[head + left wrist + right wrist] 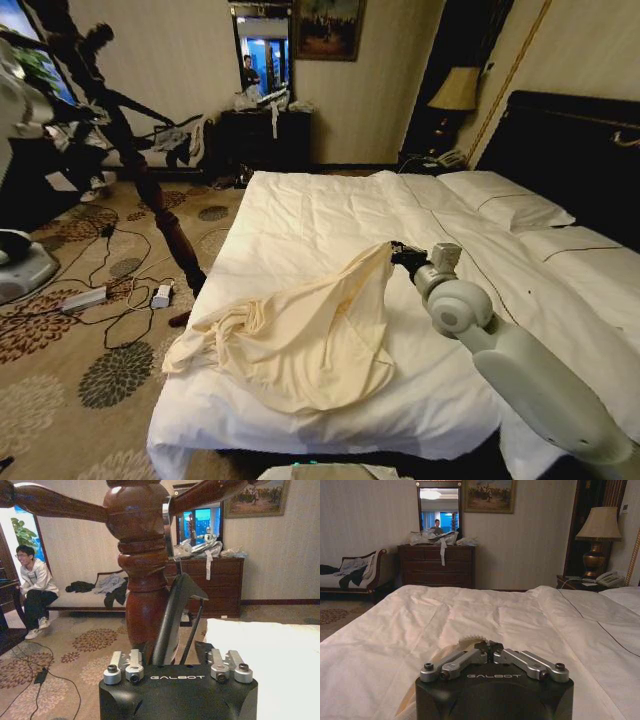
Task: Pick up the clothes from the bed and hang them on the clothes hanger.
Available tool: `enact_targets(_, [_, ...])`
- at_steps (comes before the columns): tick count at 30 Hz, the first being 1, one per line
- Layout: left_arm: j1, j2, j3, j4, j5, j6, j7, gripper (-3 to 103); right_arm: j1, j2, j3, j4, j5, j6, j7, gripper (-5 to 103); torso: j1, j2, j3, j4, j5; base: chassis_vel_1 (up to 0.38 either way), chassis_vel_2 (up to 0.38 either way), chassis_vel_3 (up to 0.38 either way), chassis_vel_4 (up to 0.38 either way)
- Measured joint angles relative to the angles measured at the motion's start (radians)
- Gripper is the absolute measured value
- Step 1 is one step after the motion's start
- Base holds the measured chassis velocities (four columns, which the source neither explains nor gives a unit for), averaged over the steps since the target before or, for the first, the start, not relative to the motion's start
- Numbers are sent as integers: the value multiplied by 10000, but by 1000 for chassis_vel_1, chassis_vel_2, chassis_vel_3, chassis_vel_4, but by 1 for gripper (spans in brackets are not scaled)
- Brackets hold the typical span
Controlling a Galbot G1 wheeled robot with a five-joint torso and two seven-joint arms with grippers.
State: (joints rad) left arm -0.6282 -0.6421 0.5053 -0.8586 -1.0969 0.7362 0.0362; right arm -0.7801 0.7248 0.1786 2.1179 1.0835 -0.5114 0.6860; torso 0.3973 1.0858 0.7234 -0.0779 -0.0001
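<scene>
Your right gripper (402, 254) is pinching the cream clothes (300, 335) (wrinkled, one edge raised) over the bed (330, 215); your left gripper (175, 666) is closing on the black clothes hanger (176, 615).

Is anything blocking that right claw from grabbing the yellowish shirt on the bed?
No. The right gripper is already shut on a raised fold of the shirt, lifting it off the bed.

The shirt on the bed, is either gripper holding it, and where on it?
Yes. The right gripper is shut on an edge of the cream shirt, lifting that edge off the bed. The left gripper is closing on a black hanger.
</scene>
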Motion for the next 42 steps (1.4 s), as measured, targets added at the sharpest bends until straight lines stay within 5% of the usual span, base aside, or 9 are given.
enact_targets(5, [28,-78,-80,-50,21,-6,-66,32,-79,23,-5,-60,-79,23,2,0,0,0,0,0,1,0,0,0,0])
enact_targets(7, [31,-78,-85,-84,11,-7,-77,32,-89,34,-11,-78,-105,30,1,0,0,1,0,-1,2,0,0,0,0])
enact_targets(8, [38,-81,-89,-97,-14,-7,-83,20,-92,40,-20,-91,-129,34,-1,0,0,0,0,-1,3,0,0,0,0])
enact_targets(12, [91,-75,-98,-114,-57,-14,-154,14,-91,39,-37,-95,-157,36,-6,0,0,0,0,-3,3,0,0,0,0])
enact_targets(25, [243,-4,-312,-375,-105,-273,-457,13,-154,-15,-66,-73,-267,45,-36,0,0,0,1,1,-7,0,0,0,0])
enact_targets(42, [106,509,-547,-2970,-1520,-296,-1496,13,160,30,-219,-151,-238,47,-37,0,-1,-1,0,6,-2,0,0,0,0])
